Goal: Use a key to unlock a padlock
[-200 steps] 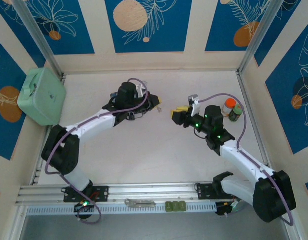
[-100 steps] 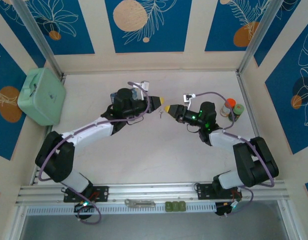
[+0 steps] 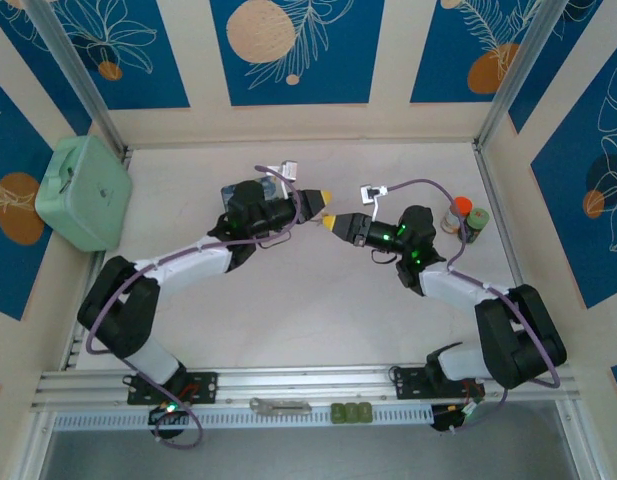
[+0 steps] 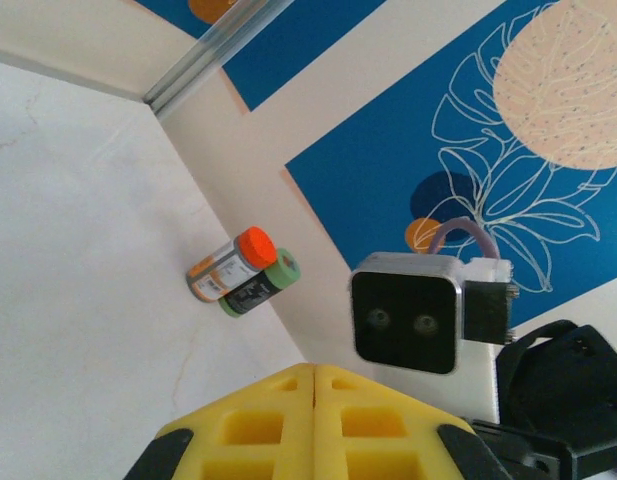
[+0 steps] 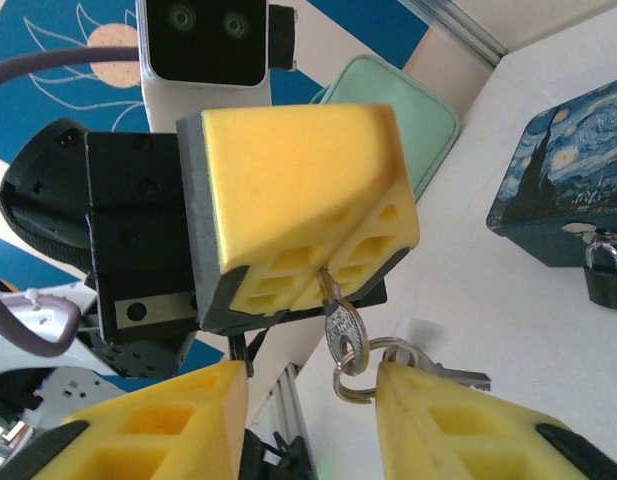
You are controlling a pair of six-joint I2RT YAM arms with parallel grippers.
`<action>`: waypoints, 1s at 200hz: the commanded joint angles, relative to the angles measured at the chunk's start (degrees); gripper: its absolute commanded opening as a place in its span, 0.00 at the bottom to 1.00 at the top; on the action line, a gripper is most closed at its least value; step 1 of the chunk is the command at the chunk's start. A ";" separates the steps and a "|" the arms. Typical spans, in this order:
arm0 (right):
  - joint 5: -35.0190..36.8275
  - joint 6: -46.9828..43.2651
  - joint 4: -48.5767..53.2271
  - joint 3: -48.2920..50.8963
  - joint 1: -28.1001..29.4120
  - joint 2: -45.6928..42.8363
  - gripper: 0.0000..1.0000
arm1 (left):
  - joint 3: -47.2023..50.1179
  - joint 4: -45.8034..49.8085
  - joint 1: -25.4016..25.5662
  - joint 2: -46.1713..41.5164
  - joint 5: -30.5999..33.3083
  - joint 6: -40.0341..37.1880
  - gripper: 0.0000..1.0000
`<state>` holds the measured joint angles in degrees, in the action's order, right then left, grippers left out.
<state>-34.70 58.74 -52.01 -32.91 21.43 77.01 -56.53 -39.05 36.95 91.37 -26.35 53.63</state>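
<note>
Pinching key [image 5: 340,330], left claw [image 5: 321,266] outstretched rightward

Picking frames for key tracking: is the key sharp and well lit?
Right wrist view: the key is sharp and evenly lit; the padlock at the frame edge looks softer. Top view: even light, but the key is too small to make out.

My left gripper [image 3: 322,197] and right gripper [image 3: 331,221] sit almost tip to tip mid-table, nearer its far edge.
</note>
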 commanded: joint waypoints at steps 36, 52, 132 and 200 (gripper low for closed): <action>-0.42 -1.86 -1.14 -1.56 -0.23 0.50 0.29 | 2.47 -7.99 0.22 -0.12 -1.23 5.22 0.00; -0.03 -1.77 -1.41 -1.67 -0.29 0.58 0.28 | 3.21 -8.97 0.36 -0.10 -1.14 6.04 0.00; -0.20 -1.27 -1.86 -1.46 -0.14 1.57 0.02 | 3.55 -10.45 0.67 0.22 -0.85 7.53 0.00; 0.17 -0.47 -3.74 -2.67 -0.86 3.00 0.10 | 4.67 -12.88 1.60 0.79 -0.64 9.98 0.00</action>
<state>-35.00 58.22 -53.78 -33.32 20.97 78.74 -52.62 -48.18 37.17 92.14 -26.09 62.17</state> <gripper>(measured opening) 0.090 0.061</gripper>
